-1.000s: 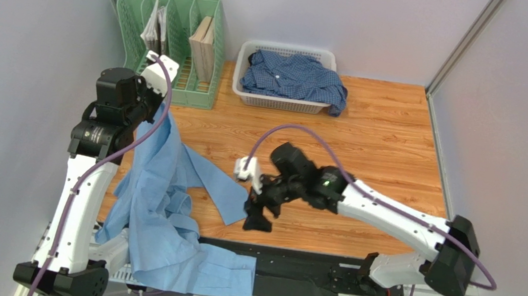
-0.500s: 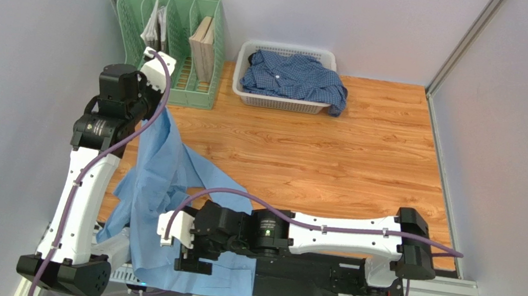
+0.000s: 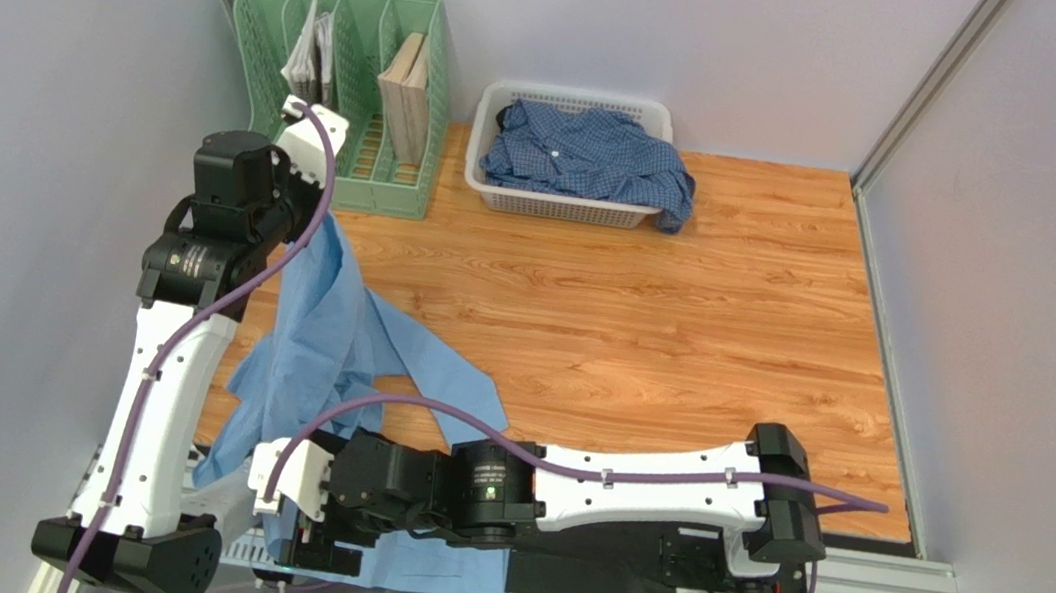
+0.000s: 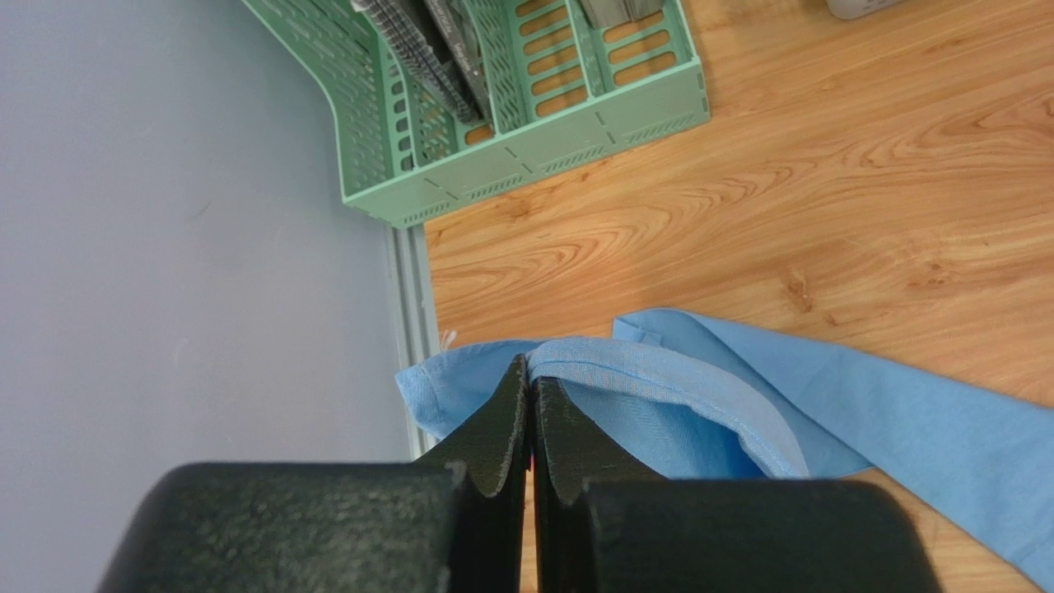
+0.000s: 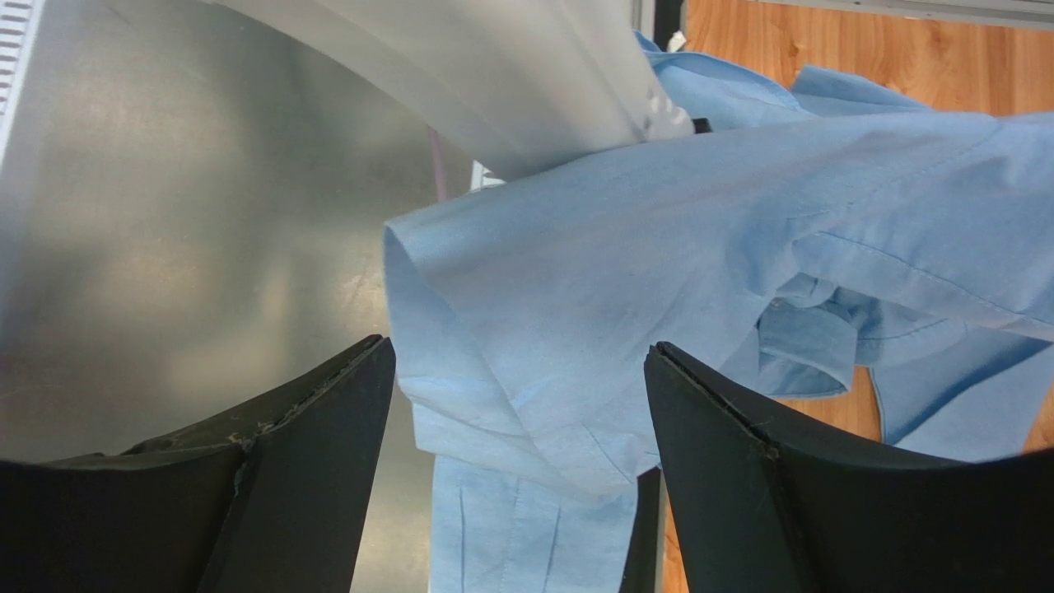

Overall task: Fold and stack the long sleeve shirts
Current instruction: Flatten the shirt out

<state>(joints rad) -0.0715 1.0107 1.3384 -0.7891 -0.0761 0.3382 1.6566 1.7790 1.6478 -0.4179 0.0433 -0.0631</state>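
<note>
The light sky-blue shirt (image 3: 319, 347) hangs crumpled at the table's left, its lower part draped over the near edge. My left gripper (image 3: 314, 215) is shut on its upper hem and holds it up; the left wrist view shows the fingers pinching the blue edge (image 4: 582, 361). My right gripper (image 3: 304, 544) is open, raised well above the near-left edge, with a fold of the same shirt (image 5: 557, 309) between its spread fingers (image 5: 730, 470) and not pinched. The darker checked shirt (image 3: 590, 153) lies bunched in the white basket (image 3: 560, 209) at the back.
A green file rack (image 3: 411, 192) with papers stands at the back left, near my left wrist. The left wall is close to the left arm. A metal base plate (image 5: 186, 222) lies below the table's near edge. Bare wooden tabletop (image 3: 728, 321) spreads right of the shirt.
My right arm has swung from the table's middle to the near-left edge, over the shirt's hanging lower part. My left gripper has barely moved and keeps its hold.
</note>
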